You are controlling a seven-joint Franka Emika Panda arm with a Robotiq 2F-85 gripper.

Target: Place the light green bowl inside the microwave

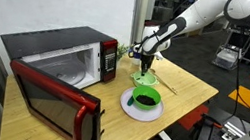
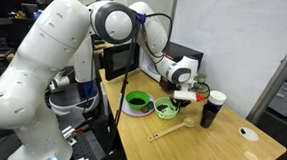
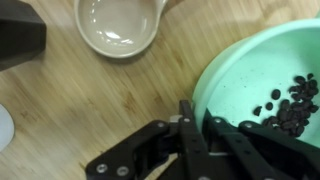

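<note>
The light green bowl point(image 3: 250, 60) has its rim pinched between the nearly closed fingers point(image 3: 187, 130).

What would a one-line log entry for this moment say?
gripper: closed on rim of light green bowl | bowl contents: dark bits | microwave: door open, bowl not yet inside

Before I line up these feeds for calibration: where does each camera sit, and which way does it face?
Exterior view: off the table's corner by the microwave, facing its open door and the tabletop; the arm reaches in from upper right.
Exterior view: close beside the robot, facing past its bulky white arm down the table toward a white wall.
Wrist view: on the wrist, looking straight down; jaws closed on the light green bowl's rim.
Shared: all three show that bowl.
</note>
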